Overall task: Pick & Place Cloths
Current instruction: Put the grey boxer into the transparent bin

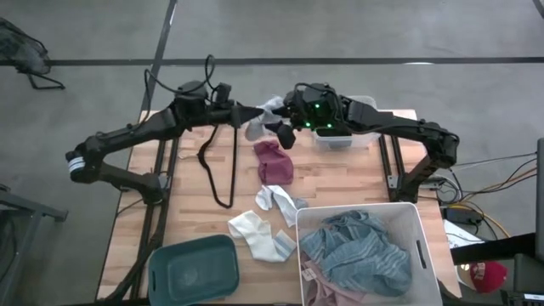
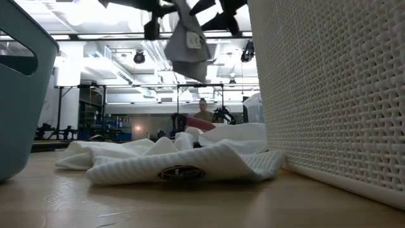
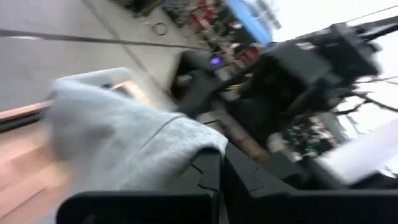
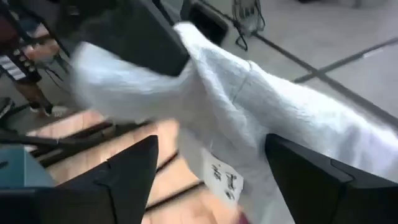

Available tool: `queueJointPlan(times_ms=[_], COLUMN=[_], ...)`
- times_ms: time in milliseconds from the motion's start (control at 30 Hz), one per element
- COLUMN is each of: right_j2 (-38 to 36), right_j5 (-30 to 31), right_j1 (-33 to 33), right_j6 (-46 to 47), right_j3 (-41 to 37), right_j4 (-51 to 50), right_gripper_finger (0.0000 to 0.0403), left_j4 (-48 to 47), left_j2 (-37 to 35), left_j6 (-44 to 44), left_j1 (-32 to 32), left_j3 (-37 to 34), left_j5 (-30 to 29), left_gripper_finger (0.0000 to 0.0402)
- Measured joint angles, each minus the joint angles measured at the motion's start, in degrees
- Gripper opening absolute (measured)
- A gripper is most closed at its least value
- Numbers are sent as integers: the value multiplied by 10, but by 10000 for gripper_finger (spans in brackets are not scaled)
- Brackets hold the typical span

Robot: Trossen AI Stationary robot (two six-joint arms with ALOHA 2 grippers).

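We see a soft grey cloth (image 4: pixel 249 106), a ribbed white sock (image 2: pixel 183 166), a woven-textured white plastic basket (image 2: pixel 329 88), a smooth teal plastic bin (image 1: pixel 194 270) and a matt wooden table (image 1: pixel 340 174).

- Low view: both arms cut off by top edge; only dark bits show above the hanging grey cloth (image 2: pixel 188 44).
- White basket (image 2: pixel 329 88) cut off at right & top; teal bin (image 2: pixel 19 95) cut off at left.
- Person (image 2: pixel 203 113) far back, too small to tell more.
- Left wrist view: heavy blur; grey cloth (image 3: pixel 118 143) hides the left gripper (image 3: pixel 214 180) tips.
- Right wrist view: blurred; label (image 4: pixel 224 180) print unreadable.
- High view: red cap (image 1: pixel 486 275) partly hidden near the right edge; basket (image 1: pixel 422 246) front cut off at bottom.
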Motion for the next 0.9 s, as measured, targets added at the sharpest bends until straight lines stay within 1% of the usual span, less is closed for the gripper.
queueJointPlan(times_ms=[67, 133, 200, 300, 367, 433, 533, 633, 667, 800, 900], right_j2=[10, 21, 28, 30, 30, 28, 23, 21, 21, 17, 4], right_j5=[1, 2, 3, 8, 11, 13, 13, 13, 14, 17, 57], right_j1=[0, 1, 1, 1, 4, 4, 4, 4, 4, 4, 2], right_j6=[1, 9, 22, 23, 21, 19, 20, 18, 15, 13, 13], right_j3=[1, 1, 1, 1, 1, 1, 1, 1, 1, 1, 1], right_j4=[13, 25, 27, 35, 41, 46, 50, 49, 48, 37, 4], right_gripper_finger=[300, 299, 291, 268, 244, 210, 135, 43, 27, 13, 11], left_j4=[27, 41, 48, 48, 49, 49, 51, 53, 54, 57, 57], left_j2=[4, 9, 13, 19, 23, 25, 25, 25, 25, 25, 25], left_j6=[-10, -26, -42, -49, -56, -64, -63, -59, -57, -46, -37], left_j1=[0, 0, 0, 1, 1, 1, 1, 2, 2, 3, 3], left_j3=[0, 0, 0, 0, 0, 0, 0, 0, 0, 0, 0], left_j5=[22, 33, 44, 58, 59, 60, 60, 60, 60, 60, 60], left_gripper_finger=[4, 4, 4, 4, 6, 7, 8, 9, 9, 10, 10])
